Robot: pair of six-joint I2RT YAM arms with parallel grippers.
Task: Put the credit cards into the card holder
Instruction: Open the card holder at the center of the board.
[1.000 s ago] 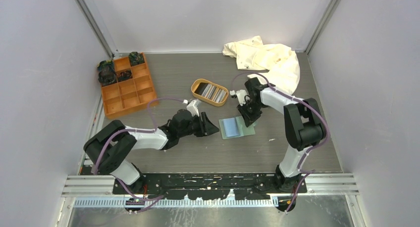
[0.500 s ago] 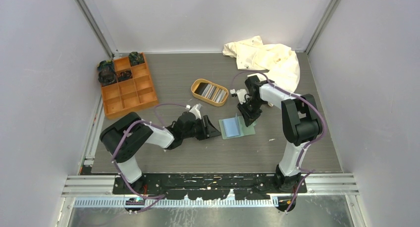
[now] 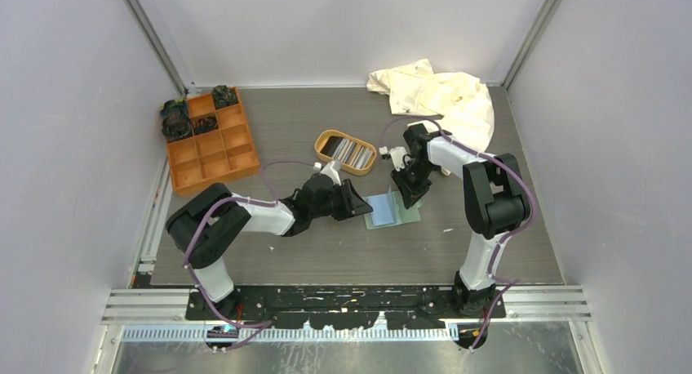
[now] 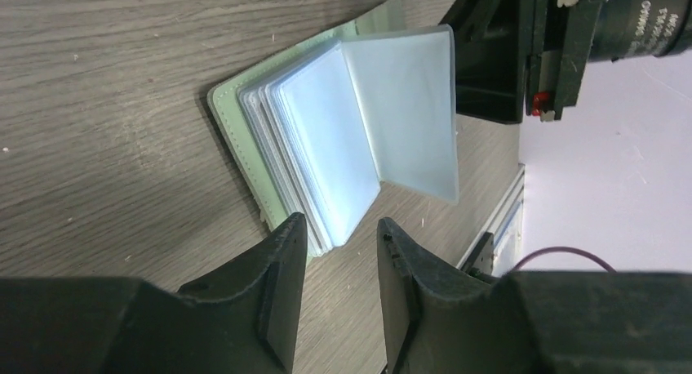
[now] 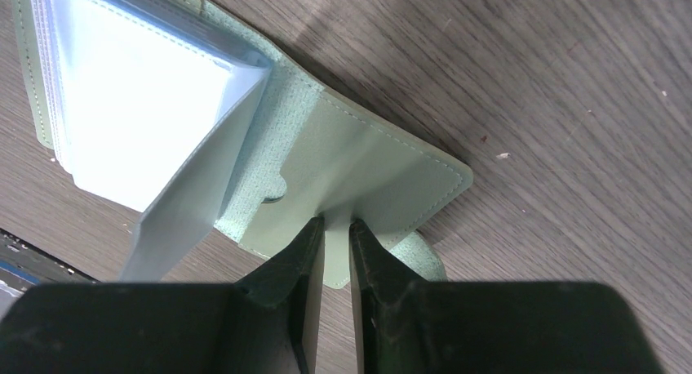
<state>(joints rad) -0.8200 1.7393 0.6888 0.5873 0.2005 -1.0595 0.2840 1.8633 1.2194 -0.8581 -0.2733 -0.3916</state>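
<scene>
From above, the card holder (image 3: 390, 210) lies open on the grey worktop (image 3: 326, 260), about in the middle, between the two arms. The left pincer (image 3: 360, 207) is low over the worktop, just beside the left edge of the card holder. The right pincer (image 3: 405, 197) comes down on its far right part. The credit cards (image 3: 351, 152), dark ones and light ones, are together inside the oval tan tray (image 3: 318, 145), which stands near the card holder on its far side, a little to the left. An orange compartment box (image 3: 210, 141) stands at the far left, with some dark things in its back compartments, and a cream cloth (image 3: 436, 96) lies crumpled in the far right corner. In the left wrist view, the left pincer is open: its two fingers stand apart with only bare worktop between them, and their tips are close to the edge of the stack of clear sleeves (image 4: 326, 158) without touching it. One sleeve stands lifted and tilted away from the stack, and the green cover shows under the others. I see no card in the sleeves. In the right wrist view, the right pincer is nearly closed on top of the green cover flap and holds it down with both fingertips. Beside it the lifted sleeve leans over the inner side, and a rounded green tab (image 5: 420, 264) shows under the flap.
</scene>
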